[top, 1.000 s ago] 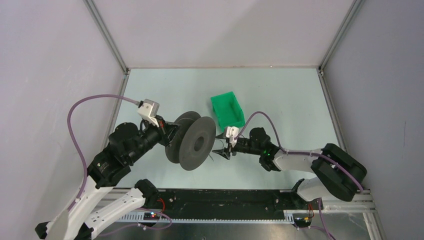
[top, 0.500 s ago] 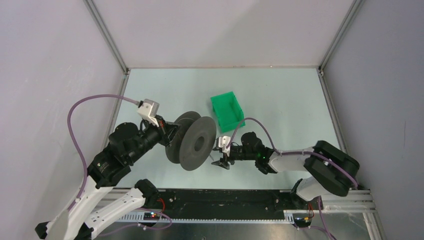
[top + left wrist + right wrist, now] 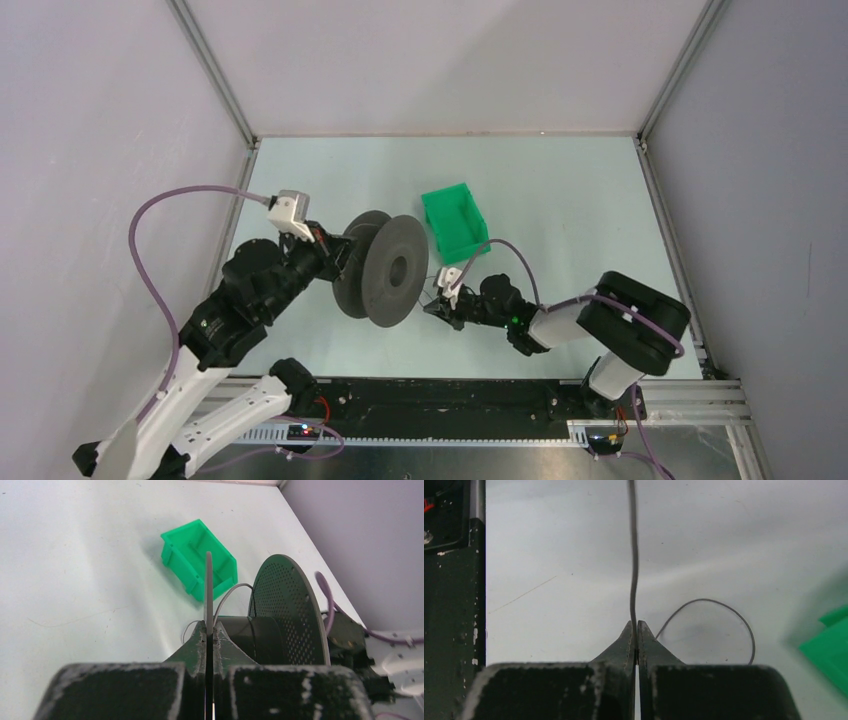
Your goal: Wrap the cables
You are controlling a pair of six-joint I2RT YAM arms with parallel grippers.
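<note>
Where the top view hides it, right pincer [image 3: 635, 630] clamped on cable [image 3: 632, 555], left pincer [image 3: 209, 632] clamped on spool [image 3: 287, 610]

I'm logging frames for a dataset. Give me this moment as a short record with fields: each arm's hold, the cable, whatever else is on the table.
left jaws: shut on the near flange of the spool
right jaws: shut on the cable
spool: on edge, axis level, between the arms
cable: runs straight out from the right jaws, with a loose loop beside them
green bin: on the table beyond the spool, nothing visible inside
</note>
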